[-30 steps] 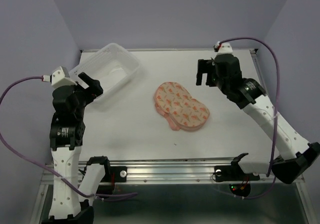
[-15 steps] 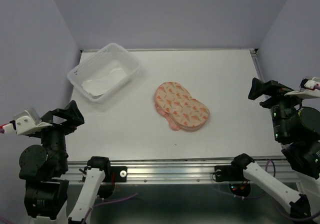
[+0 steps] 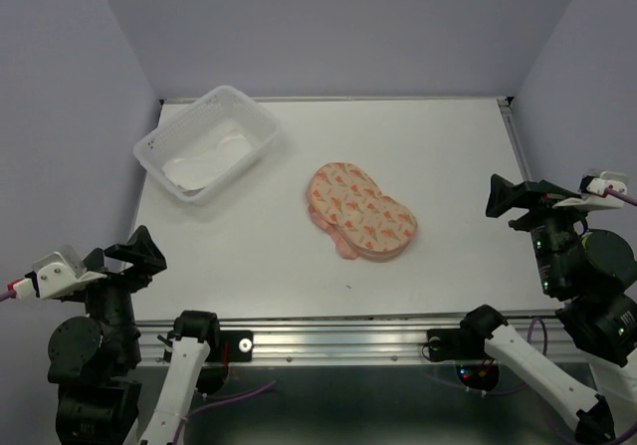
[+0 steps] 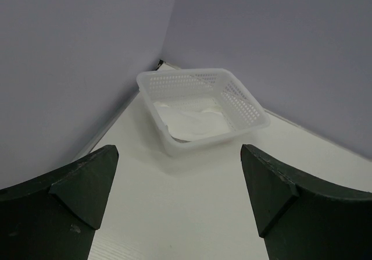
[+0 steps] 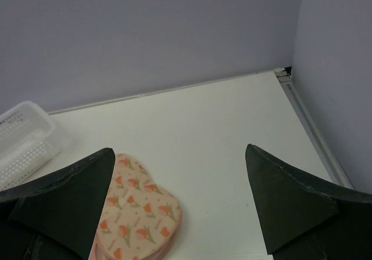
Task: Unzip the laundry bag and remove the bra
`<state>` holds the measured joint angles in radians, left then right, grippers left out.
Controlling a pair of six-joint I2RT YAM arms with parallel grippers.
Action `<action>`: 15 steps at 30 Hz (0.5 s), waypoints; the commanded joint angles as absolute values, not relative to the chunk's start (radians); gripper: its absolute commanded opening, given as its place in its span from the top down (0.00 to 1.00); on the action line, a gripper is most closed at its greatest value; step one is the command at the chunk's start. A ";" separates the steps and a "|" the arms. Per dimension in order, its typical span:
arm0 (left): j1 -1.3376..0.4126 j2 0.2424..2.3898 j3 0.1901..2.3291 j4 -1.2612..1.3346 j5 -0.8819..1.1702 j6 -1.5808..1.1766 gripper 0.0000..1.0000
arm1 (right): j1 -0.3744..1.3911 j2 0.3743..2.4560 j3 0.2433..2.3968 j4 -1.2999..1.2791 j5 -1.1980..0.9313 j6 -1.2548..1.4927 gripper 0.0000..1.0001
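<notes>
The laundry bag (image 3: pixel 360 212) lies flat in the middle of the table, cream-peach with orange tulip prints and pink edging along its near side; it also shows in the right wrist view (image 5: pixel 136 213). A soft white garment (image 3: pixel 204 158), seemingly the bra, lies inside the white basket (image 3: pixel 261 126); it shows in the left wrist view (image 4: pixel 192 120) too. My left gripper (image 3: pixel 124 256) is open and empty at the near left corner (image 4: pixel 180 196). My right gripper (image 3: pixel 516 198) is open and empty at the right edge (image 5: pixel 180 202). Both are well away from the bag.
The white perforated basket (image 4: pixel 174 145) stands at the far left corner, next to the left wall; its end shows in the right wrist view (image 5: pixel 23 138). Purple walls close the table on three sides. A metal rail (image 3: pixel 348 337) runs along the near edge.
Both arms have pulled back from over the table. The left gripper left the basket for the near left corner. The right gripper moved from the far right to the right edge.
</notes>
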<state>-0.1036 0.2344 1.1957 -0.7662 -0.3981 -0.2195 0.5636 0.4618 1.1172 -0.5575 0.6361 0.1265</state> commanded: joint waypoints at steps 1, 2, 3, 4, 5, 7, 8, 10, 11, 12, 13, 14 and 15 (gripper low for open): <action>-0.107 0.213 1.166 -0.715 -0.417 -0.248 0.01 | 0.563 0.469 1.149 -0.540 0.617 0.095 0.00; -0.107 0.210 1.163 -0.713 -0.419 -0.253 0.01 | 0.563 0.472 1.154 -0.540 0.614 0.089 0.00; -0.107 0.210 1.161 -0.713 -0.420 -0.265 0.01 | 0.563 0.477 1.161 -0.540 0.609 0.083 0.00; -0.107 0.210 1.157 -0.709 -0.419 -0.271 0.01 | 0.563 0.480 1.166 -0.540 0.607 0.081 0.00; -0.107 0.209 1.154 -0.706 -0.416 -0.275 0.01 | 0.563 0.486 1.169 -0.538 0.603 0.080 0.00; -0.107 0.201 1.149 -0.698 -0.413 -0.279 0.01 | 0.563 0.489 1.175 -0.540 0.595 0.078 0.00; -0.107 0.199 1.147 -0.696 -0.416 -0.278 0.01 | 0.563 0.494 1.178 -0.538 0.594 0.078 0.00; -0.109 0.199 1.143 -0.692 -0.426 -0.276 0.01 | 0.563 0.497 1.183 -0.538 0.594 0.078 0.00; -0.109 0.199 1.141 -0.689 -0.428 -0.276 0.01 | 0.563 0.497 1.186 -0.540 0.589 0.078 0.00; -0.109 0.199 1.141 -0.684 -0.428 -0.275 0.01 | 0.563 0.499 1.189 -0.540 0.589 0.080 0.00; -0.109 0.202 1.138 -0.680 -0.428 -0.275 0.01 | 0.563 0.502 1.192 -0.538 0.588 0.081 0.00; -0.110 0.204 1.138 -0.670 -0.422 -0.275 0.01 | 0.563 0.503 1.193 -0.540 0.586 0.081 0.00; -0.110 0.212 1.137 -0.664 -0.416 -0.267 0.01 | 0.563 0.505 1.198 -0.538 0.581 0.083 0.00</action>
<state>-0.1047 0.2127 1.1454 -0.7372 -0.4057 -0.2718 0.5636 0.4942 1.1511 -0.5613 0.5941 0.0971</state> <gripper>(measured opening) 0.989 0.998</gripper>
